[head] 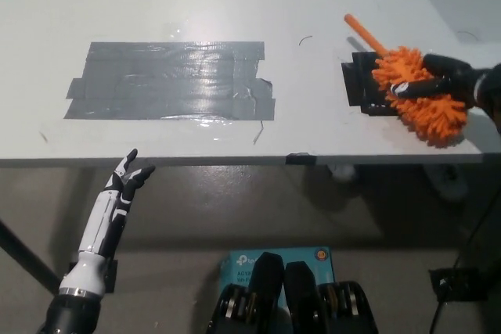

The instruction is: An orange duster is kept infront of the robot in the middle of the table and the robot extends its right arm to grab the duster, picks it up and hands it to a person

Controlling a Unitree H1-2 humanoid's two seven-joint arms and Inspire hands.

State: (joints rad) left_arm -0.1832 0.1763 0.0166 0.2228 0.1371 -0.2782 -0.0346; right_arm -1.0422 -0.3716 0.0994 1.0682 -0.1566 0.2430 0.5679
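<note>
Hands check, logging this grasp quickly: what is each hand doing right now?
Left hand: open, holding nothing, resting below the white table's edge.
Right hand: shut on the fluffy orange duster.

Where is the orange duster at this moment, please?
In the head view, the orange duster is at the table's right edge, held by the right hand beside the black patch.
</note>
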